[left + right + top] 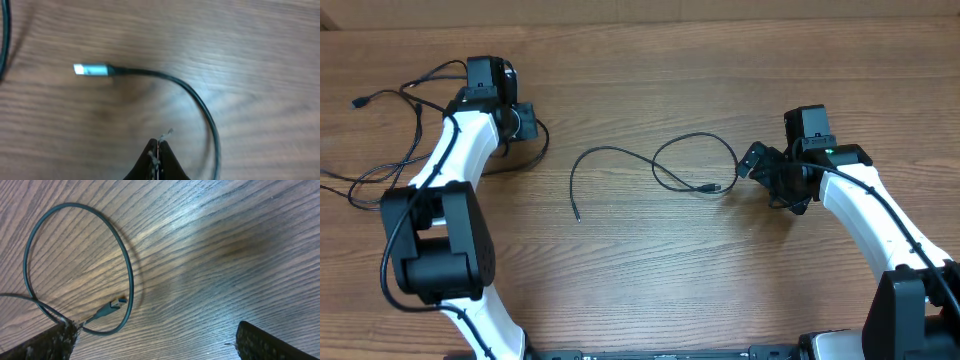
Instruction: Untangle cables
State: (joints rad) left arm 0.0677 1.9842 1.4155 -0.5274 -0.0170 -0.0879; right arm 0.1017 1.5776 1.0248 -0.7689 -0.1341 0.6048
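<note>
One thin black cable (pixel 620 152) lies alone mid-table, curling into a loop with its plug (pixel 711 187) by my right gripper (pixel 765 178). In the right wrist view that loop (pixel 131 280) and plug (pixel 113 307) lie just inside the left finger (pixel 42 342); the jaws stand wide open over bare wood. More cables (pixel 420 120) sprawl at the far left around my left arm. My left gripper (pixel 527 124) is shut with nothing between its fingertips (pixel 153 155). A silver-tipped plug (pixel 90 70) lies ahead of it, its cord (pixel 210 130) curving past on the right.
The wooden table (pixel 650 280) carries nothing else besides the cables and the two white arms. Another cable strand (pixel 5 40) crosses the left edge of the left wrist view. A small plug (pixel 358 101) lies near the table's left edge.
</note>
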